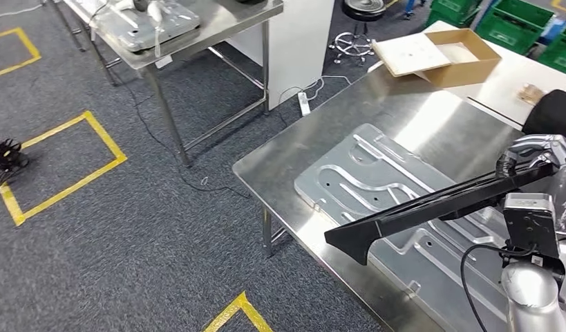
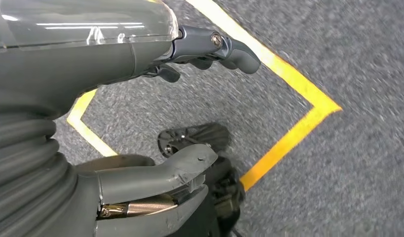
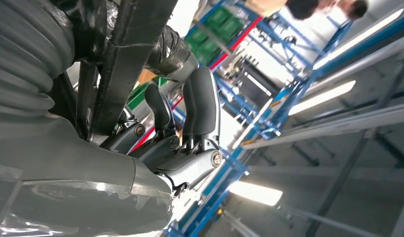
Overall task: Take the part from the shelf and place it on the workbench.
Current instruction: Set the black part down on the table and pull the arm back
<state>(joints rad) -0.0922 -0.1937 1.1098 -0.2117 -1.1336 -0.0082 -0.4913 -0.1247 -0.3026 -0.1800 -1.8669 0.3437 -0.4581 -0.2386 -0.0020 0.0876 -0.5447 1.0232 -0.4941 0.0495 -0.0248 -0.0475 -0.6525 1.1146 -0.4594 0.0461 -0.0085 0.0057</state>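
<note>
Right robot hand [image 1: 532, 166] is gripping one end of the long black part [image 1: 432, 207], its fingers [image 3: 200, 106] wrapped around the dark strip in the right wrist view. From the head view the part is jutting out leftward from that grip, hanging above the steel bench [image 1: 404, 114] and crossing over the ribbed metal panel [image 1: 376, 180] that is lying on it. Its free, pointed tip is reaching past the panel's near edge, close to the bench's front edge.

Left robot hand [image 2: 190, 113] is hanging over the grey carpet and yellow floor tape [image 2: 298, 118], fingers spread with nothing between them.

Because the part is being held at one end only, it is acting as a long lever; I judge it could be twisting in the grip or sagging at the far tip. If lowered as it is lying now, the tip may be landing off the bench edge, tipping the part to the floor. Setting it on the ribbed panel risks it rocking or sliding on the raised ridges. How far above the panel the part is sitting is hard to tell from this angle, so an early release could be dropping it.
</note>
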